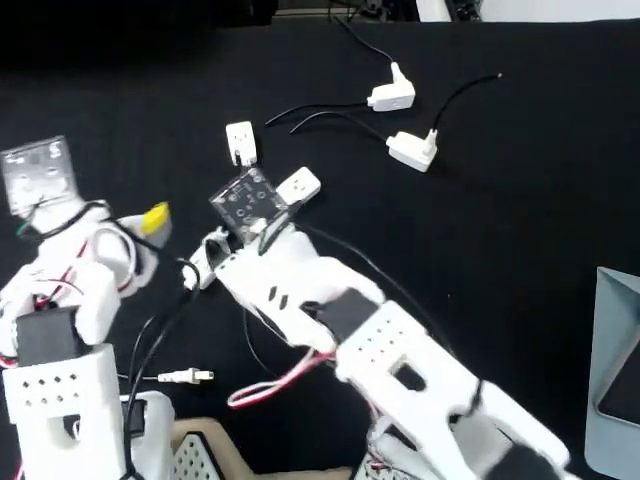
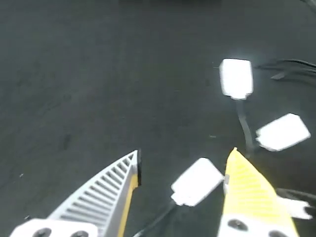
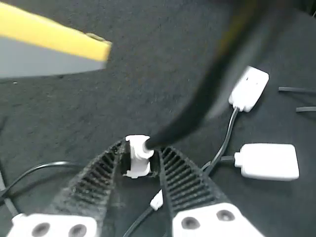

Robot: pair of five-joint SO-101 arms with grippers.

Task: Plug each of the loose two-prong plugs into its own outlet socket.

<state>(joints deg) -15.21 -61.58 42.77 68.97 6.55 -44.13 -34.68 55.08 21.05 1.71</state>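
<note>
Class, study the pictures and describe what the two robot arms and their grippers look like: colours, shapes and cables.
Both arms have white shells with black motor blocks. The left arm trails red and black wires; the right arm has a red-and-white cable loop. The left gripper has one yellow and one pale grey ribbed, pointed finger; the right gripper has two black ribbed fingers.

White left arm (image 1: 70,300) and right arm (image 1: 300,285) with perforated housings, red and black cables; left gripper (image 2: 185,152) ribbed yellow-and-white, right gripper (image 3: 141,150) ribbed black.
</note>
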